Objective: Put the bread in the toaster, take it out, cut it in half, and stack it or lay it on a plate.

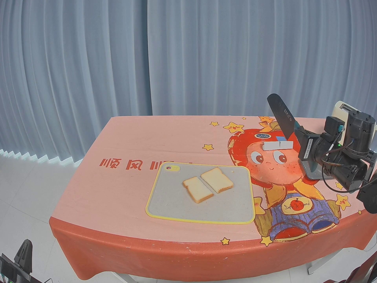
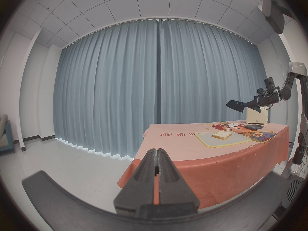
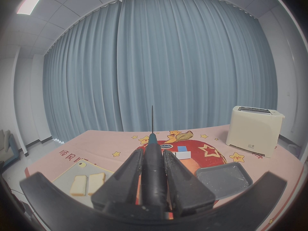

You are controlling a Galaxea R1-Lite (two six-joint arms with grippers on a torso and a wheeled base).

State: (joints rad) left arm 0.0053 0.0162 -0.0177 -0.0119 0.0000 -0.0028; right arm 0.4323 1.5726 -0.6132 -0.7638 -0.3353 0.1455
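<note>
Two halves of a bread slice (image 1: 197,189) (image 1: 217,179) lie side by side on a grey, yellow-rimmed cutting board (image 1: 172,205) at the table's middle front. My right gripper (image 1: 303,136) hovers above the table's right side, shut on a knife handle, the black blade (image 1: 282,114) angled up and to the left. In the right wrist view the gripper (image 3: 153,154) clamps the handle and the blade (image 3: 152,119) stands edge-on; the bread halves (image 3: 79,185) (image 3: 97,181) lie at the lower left. My left gripper (image 2: 155,177) is shut and holds nothing, low off the table's front left corner (image 1: 24,254).
A cream toaster (image 3: 255,130) stands at the far right, slots bare. A dark grey tray (image 3: 223,179) lies in front of it, under my right arm. A small white and blue block (image 1: 278,144) sits mid-right. An orange cartoon cloth (image 1: 129,146) covers the table.
</note>
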